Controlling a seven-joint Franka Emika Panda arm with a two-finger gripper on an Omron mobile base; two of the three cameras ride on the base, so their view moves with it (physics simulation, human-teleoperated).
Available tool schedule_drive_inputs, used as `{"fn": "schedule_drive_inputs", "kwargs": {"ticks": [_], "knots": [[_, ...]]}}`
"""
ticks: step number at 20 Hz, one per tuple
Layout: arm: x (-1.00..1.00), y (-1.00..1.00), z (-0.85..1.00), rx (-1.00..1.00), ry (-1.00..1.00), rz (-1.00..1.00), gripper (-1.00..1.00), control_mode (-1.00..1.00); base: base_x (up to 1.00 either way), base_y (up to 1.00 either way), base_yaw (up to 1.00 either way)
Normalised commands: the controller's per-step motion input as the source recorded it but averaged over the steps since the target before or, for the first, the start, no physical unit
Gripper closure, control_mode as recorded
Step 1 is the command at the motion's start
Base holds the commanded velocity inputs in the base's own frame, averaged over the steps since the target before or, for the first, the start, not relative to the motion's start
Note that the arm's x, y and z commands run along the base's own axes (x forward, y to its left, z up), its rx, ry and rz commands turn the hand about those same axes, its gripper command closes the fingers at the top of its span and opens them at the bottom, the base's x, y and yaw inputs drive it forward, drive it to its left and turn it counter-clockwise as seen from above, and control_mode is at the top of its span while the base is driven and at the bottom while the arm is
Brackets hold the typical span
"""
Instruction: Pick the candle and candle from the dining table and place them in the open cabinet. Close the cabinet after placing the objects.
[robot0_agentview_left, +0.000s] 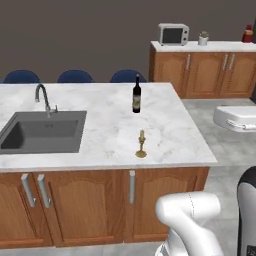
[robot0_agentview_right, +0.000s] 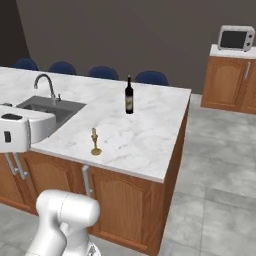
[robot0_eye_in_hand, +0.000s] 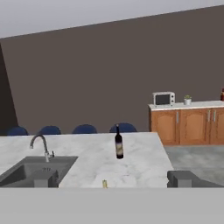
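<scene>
veined marble dining table (robot0_agentview_left: 165, 131), brass candle (robot0_agentview_left: 141, 145), wood doors (robot0_agentview_left: 85, 205)

We count one candle (robot0_agentview_left: 141, 145) low on the table (robot0_agentview_left: 165, 130), one bottle (robot0_agentview_left: 136, 94) at centre frame, one sink (robot0_agentview_left: 42, 131) and one faucet (robot0_agentview_left: 44, 98) at left. Four blue chairs (robot0_agentview_right: 151, 77) line the far edge. One microwave (robot0_agentview_left: 173, 34) and one plant (robot0_agentview_left: 203, 38) sit upper right.

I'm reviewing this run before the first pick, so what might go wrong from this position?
The candle stands near the dining table's front edge; a clumsy approach might tip it or push it off. The wine bottle stands behind it, so overreaching might topple that. The gripper is well above the tabletop and off the candle, so a straight advance would pass over the edge.
</scene>
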Motion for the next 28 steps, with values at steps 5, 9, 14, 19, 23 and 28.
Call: {"fn": "schedule_drive_inputs", "kwargs": {"ticks": [5, 9, 14, 19, 23, 28], "knots": [[0.0, 0.0, 0.0, 0.0, 0.0, 0.0, -1.0, 1.0, -0.21, 0.08, 0.0], [0.0, 0.0, 0.0, 0.0, 0.0, 0.0, -1.0, 1.0, -0.27, -0.06, 0.0], [0.0, 0.0, 0.0, 0.0, 0.0, 0.0, -1.0, 1.0, -0.03, 0.2, 0.0], [0.0, 0.0, 0.0, 0.0, 0.0, 0.0, -1.0, 1.0, 0.57, 0.52, -0.16], [0.0, 0.0, 0.0, 0.0, 0.0, 0.0, -1.0, 1.0, 0.45, 0.12, -0.23], [0.0, 0.0, 0.0, 0.0, 0.0, 0.0, -1.0, 1.0, 0.02, 0.0, -0.06]]}}
